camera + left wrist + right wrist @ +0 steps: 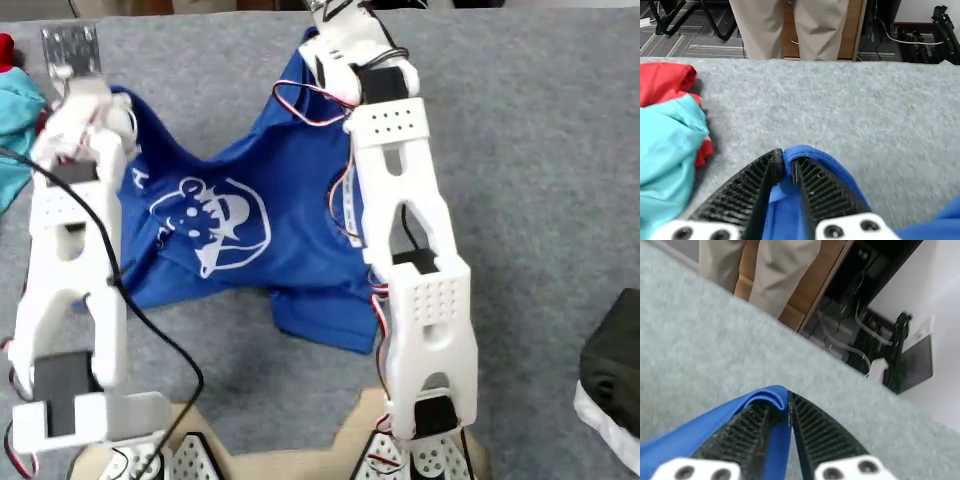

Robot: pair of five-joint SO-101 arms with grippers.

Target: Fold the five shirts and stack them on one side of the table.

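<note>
Ribbed black fingers of the left gripper are clenched on a rolled edge of the blue shirt. The right gripper is pinched onto another fold of the same soft blue cloth. The shirt lies rumpled in the middle of the grey, felt-like surface, between the two white arms, held at two spots along its far edge. A white cartoon print sits on its chest. The small white lettering beside the print is too small to read.

Out by the left gripper, a teal shirt is heaped partly over a red shirt at the surface's left edge. Well apart, at the right edge, a dark garment rests on a white garment.
</note>
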